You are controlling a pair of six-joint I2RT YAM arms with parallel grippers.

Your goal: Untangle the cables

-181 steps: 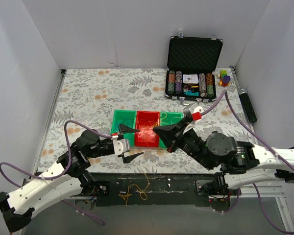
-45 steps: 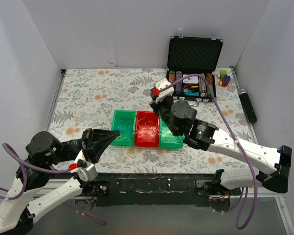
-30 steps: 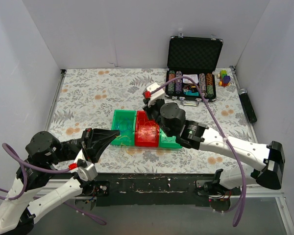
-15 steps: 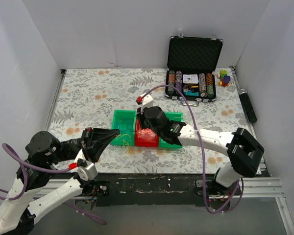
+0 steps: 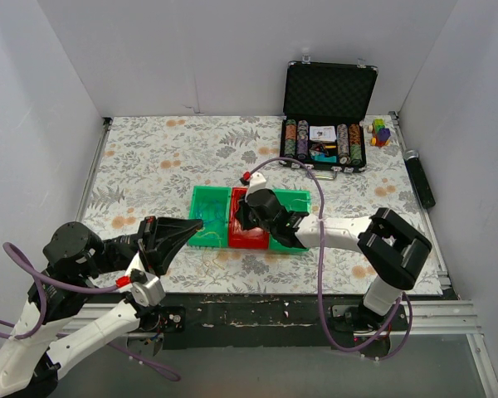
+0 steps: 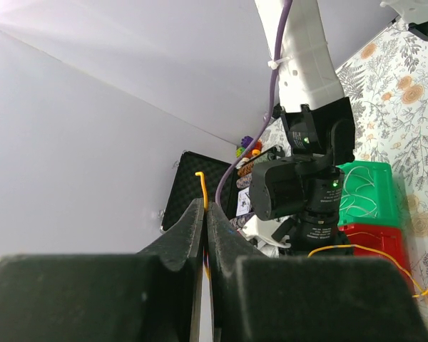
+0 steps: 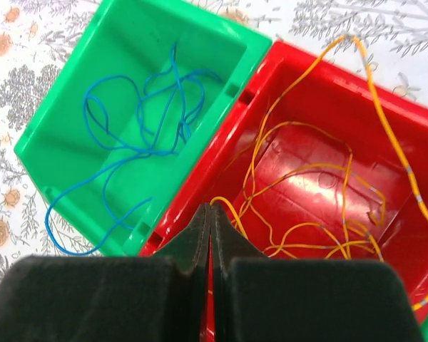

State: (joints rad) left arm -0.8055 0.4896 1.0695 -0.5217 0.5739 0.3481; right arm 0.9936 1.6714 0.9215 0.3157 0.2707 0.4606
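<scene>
Right gripper [image 7: 210, 208] clenched, pinching yellow cable [image 7: 374, 92] inside red bin [image 7: 414, 121]. Left gripper [image 6: 205, 206] clamped on yellow cable end. Blue cable [image 7: 174, 64] lies in green bin [image 7: 200, 25].

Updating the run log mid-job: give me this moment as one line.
left fingers shut on yellow cable | right fingers shut on yellow cable over red bin | blue cable in green bin

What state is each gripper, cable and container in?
left gripper: shut on the yellow cable, whose end pokes past the tips.
right gripper: shut on the yellow cable, low in the red bin.
yellow cable: loose loops in the red bin, one strand leaving over the rim.
blue cable: loose in a green bin, one loop over its wall.
white cable: loose in the other green bin.
black case: open, lid upright.
</scene>
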